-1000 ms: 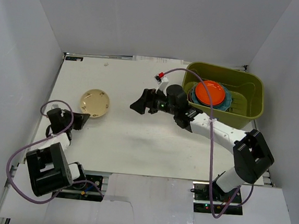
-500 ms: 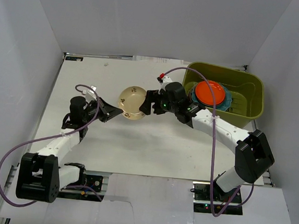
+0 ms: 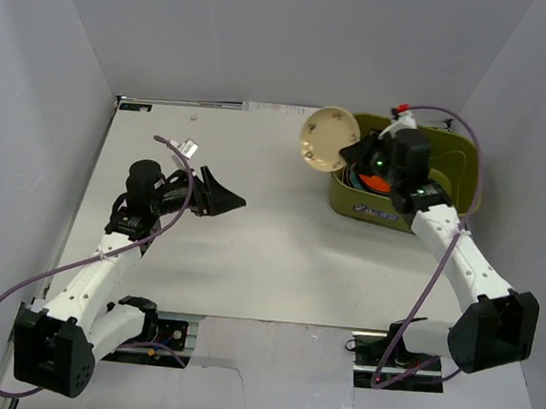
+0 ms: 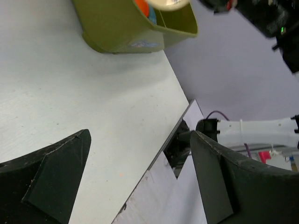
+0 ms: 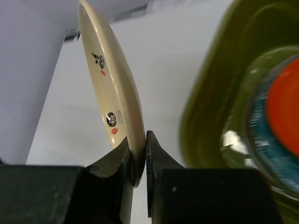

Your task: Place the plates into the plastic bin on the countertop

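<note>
Plates first: a beige plate (image 3: 328,140) is held up on edge at the left rim of the plastic bin (image 3: 465,154). Its lower edge is pinched tight between the two black fingers of the right gripper (image 3: 350,154). It is a shallow, smooth, glossy round thing, cream in colour. The side turned to the wrist camera has a few small dark and red stamps.

The countertop (image 3: 278,253) is a flat, matt white rectangle, closed in by plain pale grey walls (image 3: 269,32). The bin stands toward its far right corner. It is olive-green plastic with a slight sheen, rectangular with rounded corners, and has a small label on the wall facing the arms. Inside lies a stack, with an orange plate (image 5: 287,102) on top and a teal plate (image 5: 256,126) showing as a ring under it.

Over the left middle of the countertop hovers the left gripper (image 3: 226,198), its dark jaws spread wide with nothing between them.
</note>
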Action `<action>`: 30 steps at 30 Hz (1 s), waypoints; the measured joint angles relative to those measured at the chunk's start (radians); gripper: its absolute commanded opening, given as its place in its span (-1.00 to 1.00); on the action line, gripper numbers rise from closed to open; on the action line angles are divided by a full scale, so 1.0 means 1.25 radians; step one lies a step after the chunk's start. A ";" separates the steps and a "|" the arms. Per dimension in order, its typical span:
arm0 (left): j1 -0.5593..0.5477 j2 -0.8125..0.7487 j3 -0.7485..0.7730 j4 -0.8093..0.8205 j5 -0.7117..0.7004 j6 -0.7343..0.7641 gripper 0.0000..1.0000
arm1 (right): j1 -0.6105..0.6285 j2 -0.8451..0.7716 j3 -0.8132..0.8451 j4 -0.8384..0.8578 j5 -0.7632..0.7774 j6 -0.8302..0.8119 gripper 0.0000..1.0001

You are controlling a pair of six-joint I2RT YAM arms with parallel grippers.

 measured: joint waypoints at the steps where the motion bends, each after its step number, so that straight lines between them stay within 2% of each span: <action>1: -0.014 -0.005 0.010 -0.015 0.005 0.025 0.96 | -0.048 -0.018 0.000 -0.002 0.002 0.002 -0.84; 4: -0.064 -0.018 0.016 -0.067 0.007 0.091 0.96 | -0.222 -0.060 -0.002 -0.006 -0.004 0.004 -0.85; 7: -0.091 -0.013 0.014 -0.118 0.006 0.136 0.96 | -0.352 -0.065 -0.027 -0.008 -0.007 0.006 -0.84; 10: -0.103 -0.010 0.014 -0.153 -0.003 0.166 0.96 | -0.430 -0.026 -0.052 -0.014 -0.026 0.012 -0.84; 13: -0.111 -0.010 0.014 -0.174 -0.015 0.187 0.96 | -0.456 0.046 -0.054 -0.017 -0.054 0.015 -0.80; 16: -0.113 -0.011 0.014 -0.189 -0.029 0.201 0.96 | -0.456 0.095 -0.054 -0.030 -0.082 0.022 0.00; 17: -0.114 -0.011 0.014 -0.193 -0.034 0.205 0.96 | -0.456 0.103 -0.054 -0.034 -0.088 0.025 0.57; 19: -0.115 -0.012 0.014 -0.200 -0.042 0.211 0.96 | -0.457 0.106 -0.054 -0.043 -0.094 0.026 0.93; 20: -0.115 -0.012 0.014 -0.204 -0.046 0.213 0.96 | -0.458 0.102 -0.054 -0.046 -0.092 0.027 0.80; 25: -0.115 -0.014 0.014 -0.209 -0.065 0.222 0.96 | -0.467 0.034 -0.058 -0.069 -0.053 0.010 0.80; 27: -0.115 -0.019 0.015 -0.209 -0.077 0.222 0.96 | -0.467 -0.021 -0.067 -0.079 -0.031 0.005 0.82; 30: -0.115 -0.027 0.018 -0.208 -0.088 0.214 0.96 | -0.467 -0.133 -0.113 -0.081 -0.009 -0.001 0.95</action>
